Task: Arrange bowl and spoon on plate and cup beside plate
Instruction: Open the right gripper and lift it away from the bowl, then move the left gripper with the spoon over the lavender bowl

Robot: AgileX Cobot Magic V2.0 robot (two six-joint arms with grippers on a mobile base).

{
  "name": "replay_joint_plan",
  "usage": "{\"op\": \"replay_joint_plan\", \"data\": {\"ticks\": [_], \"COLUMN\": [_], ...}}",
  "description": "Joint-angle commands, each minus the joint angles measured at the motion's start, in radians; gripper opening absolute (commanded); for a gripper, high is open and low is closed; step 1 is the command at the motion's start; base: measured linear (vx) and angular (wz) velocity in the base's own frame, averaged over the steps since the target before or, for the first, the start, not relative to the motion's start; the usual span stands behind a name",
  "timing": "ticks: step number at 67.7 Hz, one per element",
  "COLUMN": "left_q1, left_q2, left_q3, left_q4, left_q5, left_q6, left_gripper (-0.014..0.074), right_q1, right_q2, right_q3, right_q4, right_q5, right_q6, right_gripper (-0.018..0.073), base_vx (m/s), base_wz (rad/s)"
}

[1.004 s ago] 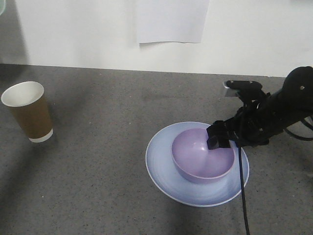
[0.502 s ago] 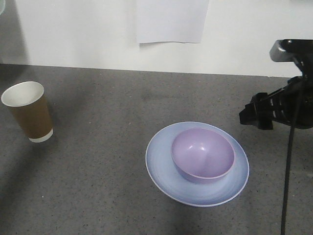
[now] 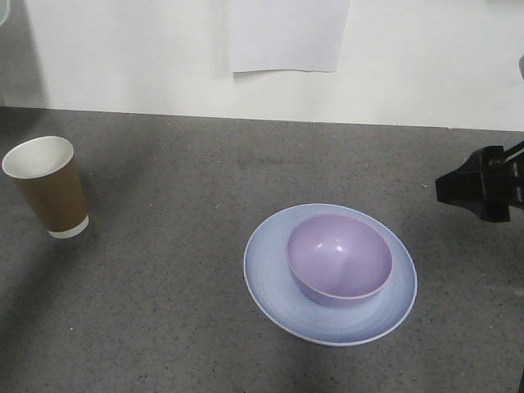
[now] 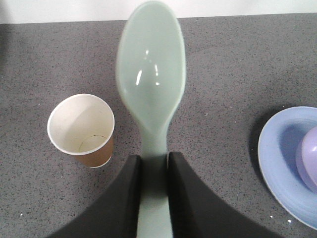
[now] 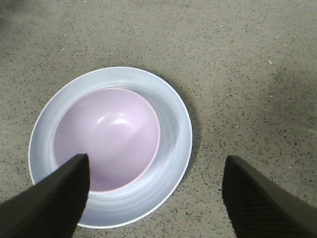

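In the front view, the bowl (image 3: 339, 259) is sitting inside the plate (image 3: 270, 282) at lower centre-right. The cup (image 3: 47, 187) is standing upright at far left, well apart from them on the grey desk (image 3: 164, 311). The right hand (image 3: 483, 184) is showing only as a dark shape at the right edge. Its wrist view is showing it spread wide and empty above bowl and plate. Only the left wrist view is showing the spoon (image 4: 151, 79) clearly: the left hand (image 4: 154, 163) is gripping its handle, with the scoop pointing toward the frame's top.
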Motion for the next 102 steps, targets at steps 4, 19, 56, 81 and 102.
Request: {"op": "replay_joint_plan", "data": {"ticks": [4, 19, 56, 81, 102], "left_q1": [0.000, -0.009, -0.277, -0.411, -0.487], "left_q2": [-0.026, 0.013, 0.282, 0.430, 0.566], "left_q3": [-0.032, -0.032, -0.033, -0.183, -0.277], "left_q4": [-0.102, -0.221, -0.263, -0.260, -0.232], "left_q5": [-0.026, -0.025, -0.025, -0.024, -0.024], "left_q6": [0.067, 0.151, 0.266, 0.286, 0.286], "left_gripper": [-0.0006, -0.0007, -0.0007, -0.0007, -0.0007], "right_q1": [-0.007, -0.007, -0.007, -0.007, -0.007], "right_q2": [-0.015, -0.015, -0.015, -0.015, -0.015], "right_q3": [-0.023, -0.023, -0.023, -0.023, -0.023], "right_q4": [-0.007, -0.016, -0.016, -0.015, -0.014], "right_q5": [-0.045, -0.045, -0.045, -0.046, -0.045], "right_q6": [-0.009, -0.009, -0.009, -0.009, -0.009], "right_gripper": [0.0545, 0.0545, 0.0545, 0.0545, 0.0545], "base_vx": [0.00, 0.00, 0.00, 0.00, 0.00], "base_wz": [0.00, 0.00, 0.00, 0.00, 0.00]}}
